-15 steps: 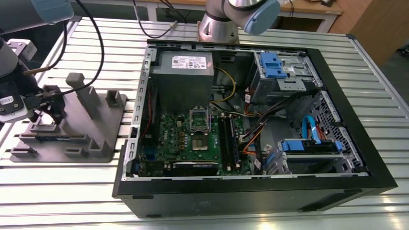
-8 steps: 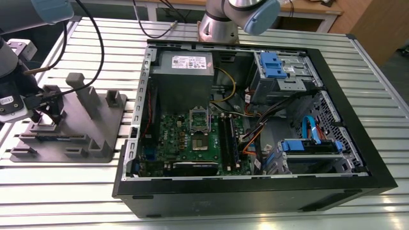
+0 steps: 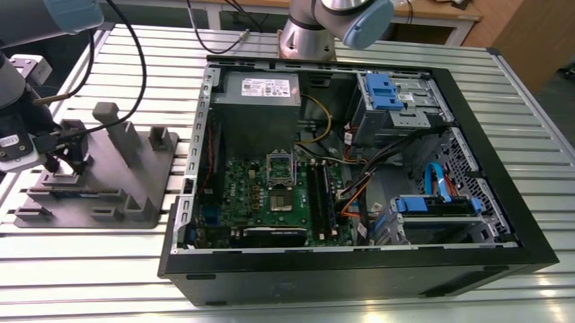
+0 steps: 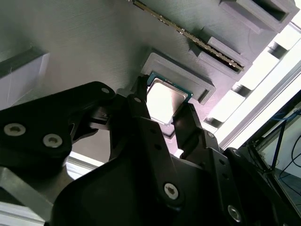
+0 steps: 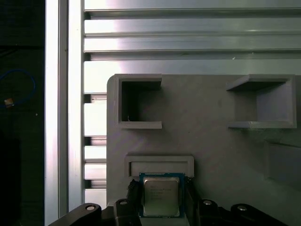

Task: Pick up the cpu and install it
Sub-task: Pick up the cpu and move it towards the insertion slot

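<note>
Where your hand (image 5: 161, 187) meets the work, its two dark fingers (image 5: 133, 194) are drawn in narrow on the cpu (image 5: 161, 197), one against each of two opposite edges, so the chip is held between them. You see the same grip in the second wrist view, with the silver-grey top of the cpu (image 4: 165, 96) bright between the fingertips. The chip lies flat, its thin blue rim showing, right at the shallow walled pocket (image 5: 160, 165) of the grey fixture (image 5: 211, 136); you cannot tell from these views whether it rests in that seat or has cleared it. Just beyond the pocket the fixture carries two open box-shaped recesses, and in the second wrist view a long thin board (image 4: 188, 35) stands on edge in a slot nearby. In the exterior view your hand (image 3: 64, 165) is down over the fixture's (image 3: 134, 192) end towards the exterior view's left, beside its upright posts (image 3: 112, 124). The fixture sits on the slotted aluminium table (image 3: 90, 269). Just beside it, towards the exterior view's right, an open computer case (image 3: 503, 259) lies on its side, with the green motherboard (image 3: 260, 195) inside and the silver socket frame (image 3: 280, 168) near its middle, well apart from the cpu. Past the case the arm's base (image 3: 310, 33) stands on the table.
</note>
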`<state>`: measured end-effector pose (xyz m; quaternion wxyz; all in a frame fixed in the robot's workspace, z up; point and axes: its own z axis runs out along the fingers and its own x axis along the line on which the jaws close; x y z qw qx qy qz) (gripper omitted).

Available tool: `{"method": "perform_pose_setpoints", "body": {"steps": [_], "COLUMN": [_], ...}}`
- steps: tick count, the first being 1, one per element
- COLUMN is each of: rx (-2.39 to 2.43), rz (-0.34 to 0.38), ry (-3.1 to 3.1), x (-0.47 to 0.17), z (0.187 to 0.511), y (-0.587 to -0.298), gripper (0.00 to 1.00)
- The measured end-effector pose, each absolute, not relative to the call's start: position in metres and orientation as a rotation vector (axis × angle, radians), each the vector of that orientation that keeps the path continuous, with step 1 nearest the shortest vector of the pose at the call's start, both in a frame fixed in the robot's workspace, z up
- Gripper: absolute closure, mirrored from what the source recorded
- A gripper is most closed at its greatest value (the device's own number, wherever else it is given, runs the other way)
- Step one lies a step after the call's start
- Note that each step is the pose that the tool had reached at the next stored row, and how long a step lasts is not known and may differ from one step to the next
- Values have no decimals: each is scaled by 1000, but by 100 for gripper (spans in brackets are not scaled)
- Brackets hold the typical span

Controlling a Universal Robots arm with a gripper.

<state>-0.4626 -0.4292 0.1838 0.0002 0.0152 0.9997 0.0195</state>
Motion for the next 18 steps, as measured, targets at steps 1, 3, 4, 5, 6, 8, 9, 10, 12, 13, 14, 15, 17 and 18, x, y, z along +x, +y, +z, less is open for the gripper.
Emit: {"method": "perform_pose_setpoints", "body": {"steps": [1,3,4,5,6,8,9,10,12,13,14,15,17,18], "rx": [48,48,48,48,48,48,48,48,48,48,48,48,48,48], "rz": [61,61,61,61,61,61,61,61,61,61,61,62,62,62], "ry": [3140,3140,3140,3140,3140,3140,3140,3140,3140,3140,3140,3140,3140,3140], "x": [-463,-463,-463,-463,-463,-463,-463,-463,-463,-463,-463,-463,-463,-463], "z": [184,184,184,184,184,186,188,189,193,194,194,194,194,194], "y": [-429,-429,-429,-429,-429,-429,-429,-429,-429,-429,-429,-429,-429,-429], "gripper": [53,53,53,53,53,53,53,53,53,53,53,53,53,53]}}
